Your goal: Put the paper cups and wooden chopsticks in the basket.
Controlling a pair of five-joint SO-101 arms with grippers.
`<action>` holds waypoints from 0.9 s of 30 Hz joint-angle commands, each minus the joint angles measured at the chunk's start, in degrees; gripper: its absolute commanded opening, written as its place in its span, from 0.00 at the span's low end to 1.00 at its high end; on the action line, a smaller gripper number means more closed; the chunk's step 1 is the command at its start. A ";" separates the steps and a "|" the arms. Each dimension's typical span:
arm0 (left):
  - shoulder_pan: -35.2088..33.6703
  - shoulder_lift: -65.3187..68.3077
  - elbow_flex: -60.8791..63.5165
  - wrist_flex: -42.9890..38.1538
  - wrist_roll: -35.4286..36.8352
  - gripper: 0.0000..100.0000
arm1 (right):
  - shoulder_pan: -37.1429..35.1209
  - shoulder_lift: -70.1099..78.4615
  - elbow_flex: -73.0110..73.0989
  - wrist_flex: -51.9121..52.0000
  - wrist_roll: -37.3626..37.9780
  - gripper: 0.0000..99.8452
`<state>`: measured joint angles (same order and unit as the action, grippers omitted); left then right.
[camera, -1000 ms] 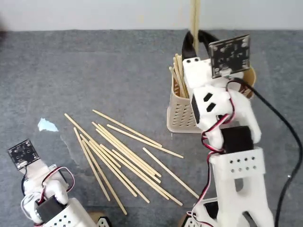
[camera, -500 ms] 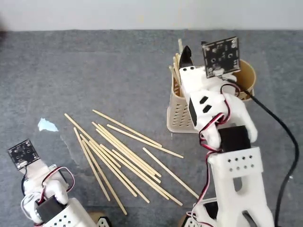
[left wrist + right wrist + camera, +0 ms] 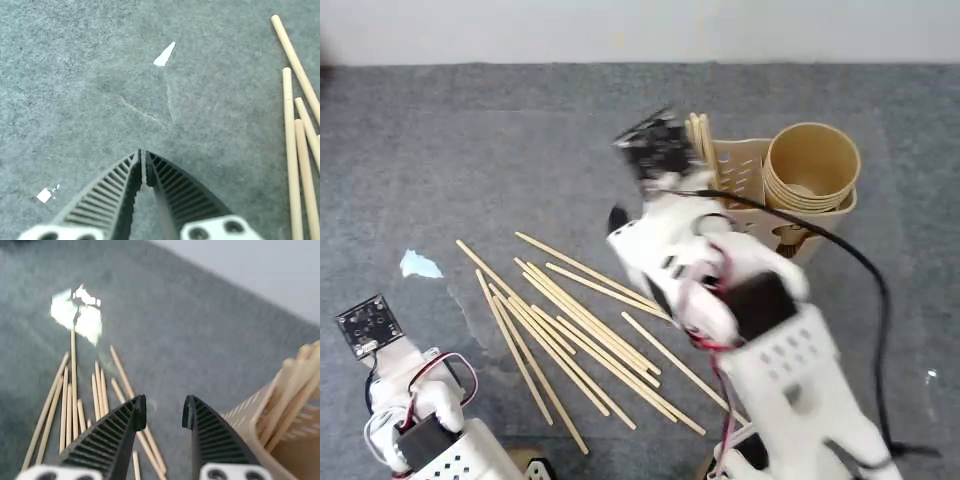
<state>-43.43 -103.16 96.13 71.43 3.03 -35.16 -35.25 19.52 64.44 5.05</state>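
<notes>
Wooden chopsticks (image 3: 582,325) fanned loose on grey mat (image 3: 520,130), at 8 o'clock of basket (image 3: 740,170), paper cups (image 3: 812,162) stacked inside it, right gripper (image 3: 162,412) fingers apart, empty, above the fan, left gripper (image 3: 143,156) fingers together, empty, open mat from 9 to 12 o'clock.

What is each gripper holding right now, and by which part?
Nothing. The right gripper is open and empty above the loose chopsticks; the left gripper is shut on nothing over the mat.

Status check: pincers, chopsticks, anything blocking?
Right pincer open, empty, by the loose chopsticks on the mat. Left pincer shut, low. Paper cups and several chopsticks in basket. No obstruction seen.
</notes>
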 commanded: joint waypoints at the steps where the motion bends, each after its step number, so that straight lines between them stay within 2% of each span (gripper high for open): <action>1: 0.26 -0.62 -0.31 -1.14 -0.62 0.01 | -2.68 7.16 0.70 0.31 -0.18 0.14; 7: 0.26 -0.62 -0.31 -1.14 -0.62 0.01 | -6.02 24.22 -2.90 0.75 -0.35 0.14; 13: 0.26 -0.62 -0.31 -1.14 -0.62 0.01 | -7.60 38.02 -9.67 0.92 -0.09 0.25; 27: 0.26 -0.62 -0.31 -1.14 -0.62 0.01 | -9.54 60.35 -26.11 0.92 2.29 0.25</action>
<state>-43.43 -103.16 96.13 71.43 3.03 -44.13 24.18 -1.76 64.97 6.73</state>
